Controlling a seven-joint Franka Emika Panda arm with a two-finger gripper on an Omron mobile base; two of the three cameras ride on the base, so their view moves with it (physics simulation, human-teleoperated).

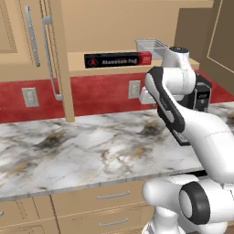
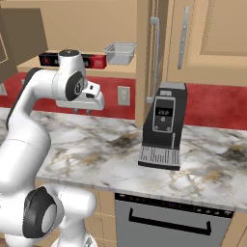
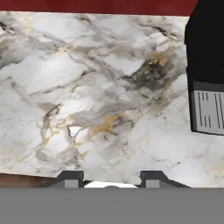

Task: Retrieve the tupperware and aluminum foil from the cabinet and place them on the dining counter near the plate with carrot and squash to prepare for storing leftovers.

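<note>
Bent arm (image 2: 29,125) holds its empty tool (image 2: 82,112) pointing down over marble.

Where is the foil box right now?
The foil box lies on the bottom shelf of the open cabinet, just left of the plastic container, above the red wall and the marble counter.

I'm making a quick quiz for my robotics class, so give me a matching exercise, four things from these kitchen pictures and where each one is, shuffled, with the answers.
Things:
1. aluminum foil
2. tupperware
3. coffee machine
4. claw

Places:
A. standing on the marble counter
B. hanging above the counter, pointing down
C. lying along the open cabinet shelf's front edge
D. on the shelf beside the box's red end

Pairs: 1-C, 2-D, 3-A, 4-B
</note>
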